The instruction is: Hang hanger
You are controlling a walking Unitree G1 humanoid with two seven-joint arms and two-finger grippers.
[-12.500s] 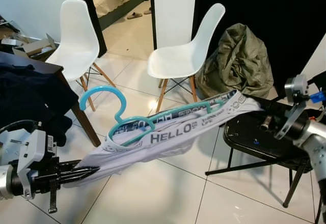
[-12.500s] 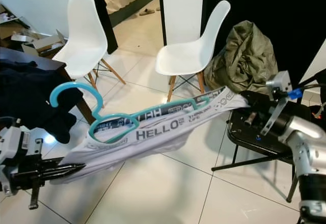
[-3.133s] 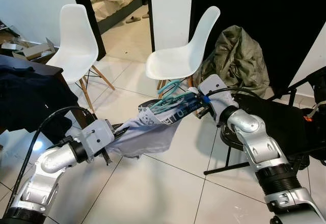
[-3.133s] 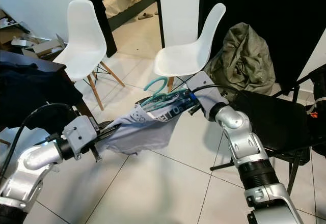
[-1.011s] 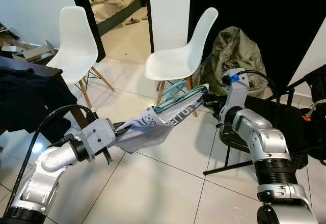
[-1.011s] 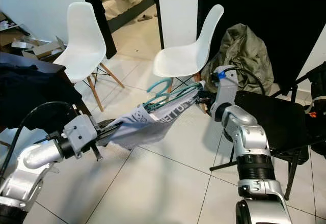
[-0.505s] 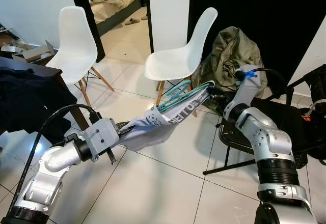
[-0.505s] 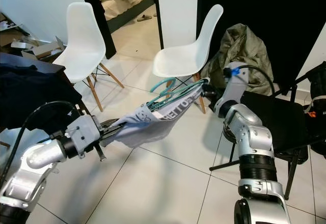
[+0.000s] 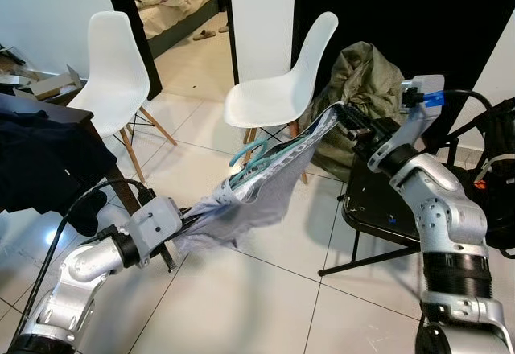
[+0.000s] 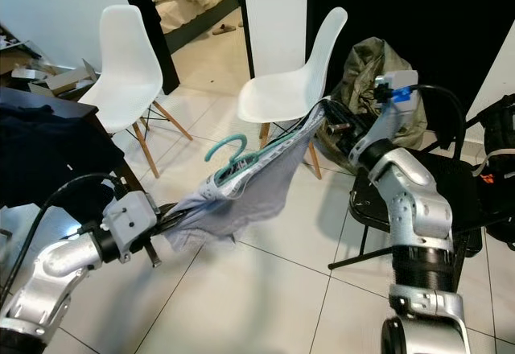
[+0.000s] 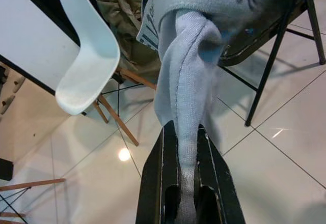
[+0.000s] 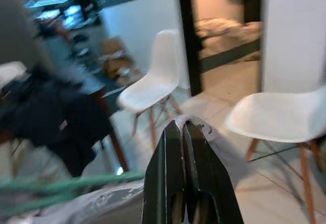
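A pale grey T-shirt [image 9: 265, 189] hangs stretched between my two grippers over the tiled floor. A teal hanger [image 9: 251, 154] sits inside its neck, hook [image 10: 228, 146] sticking up. My left gripper [image 9: 187, 219] is low at the left, shut on the shirt's twisted lower end [image 11: 186, 132]. My right gripper [image 9: 342, 115] is higher, in front of the olive bag, shut on the shirt's upper edge [image 12: 196, 124]. The shirt slopes up from left to right.
A second white chair [image 9: 113, 64] stands at the left by a doorway. A dark table with dark clothes [image 9: 40, 157] is at the far left. An olive bag [image 9: 366, 88] sits behind a black folding chair [image 9: 378, 209] on the right.
My right gripper has lifted, pulling the shirt's upper end higher. The shirt now hangs steeper and the hanger is tilted. The left gripper has dropped a little.
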